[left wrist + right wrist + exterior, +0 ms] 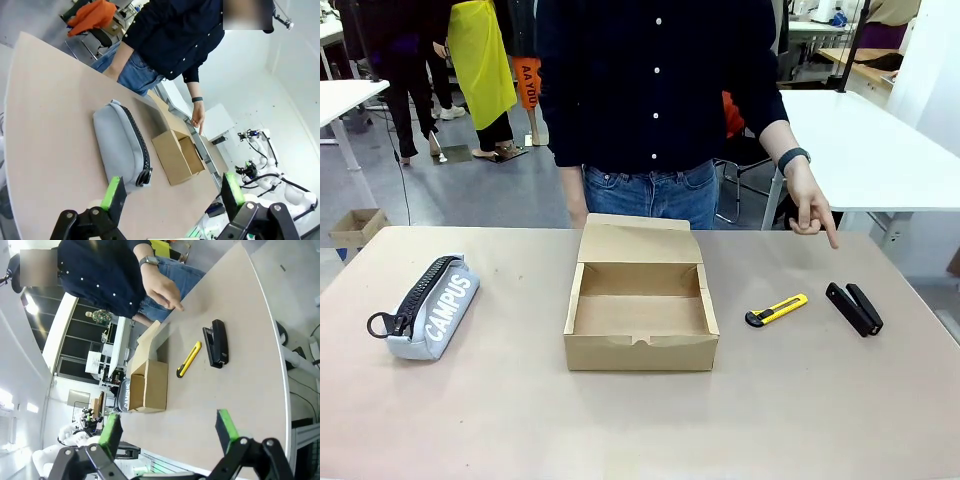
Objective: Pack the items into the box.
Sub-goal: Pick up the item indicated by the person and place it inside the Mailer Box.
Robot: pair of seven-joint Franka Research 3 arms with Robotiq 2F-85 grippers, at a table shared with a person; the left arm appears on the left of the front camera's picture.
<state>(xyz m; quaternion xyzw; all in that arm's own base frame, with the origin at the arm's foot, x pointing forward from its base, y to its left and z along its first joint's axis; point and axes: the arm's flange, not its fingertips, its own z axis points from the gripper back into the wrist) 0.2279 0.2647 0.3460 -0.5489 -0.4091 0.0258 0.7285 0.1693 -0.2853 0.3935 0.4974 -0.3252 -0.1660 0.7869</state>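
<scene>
A grey-blue "CAMPUS" zip pouch [428,307] lies at the table's left. The open brown cardboard box [640,305] sits in the middle, lid flap back, nothing inside. Right of it lie a yellow-and-black utility knife [776,310] and a flat black object [854,308]. A person's hand [811,213] points down toward the black object. My left gripper [172,192] is open above the table, short of the pouch [121,144] and box [177,156]. My right gripper [169,429] is open too, apart from the knife [188,359], black object [216,343] and box [149,383].
The person stands at the far edge behind the box. A small cardboard box [356,226] sits on the floor far left. White tables [880,150] stand behind. Bare tabletop [640,420] stretches along the near side.
</scene>
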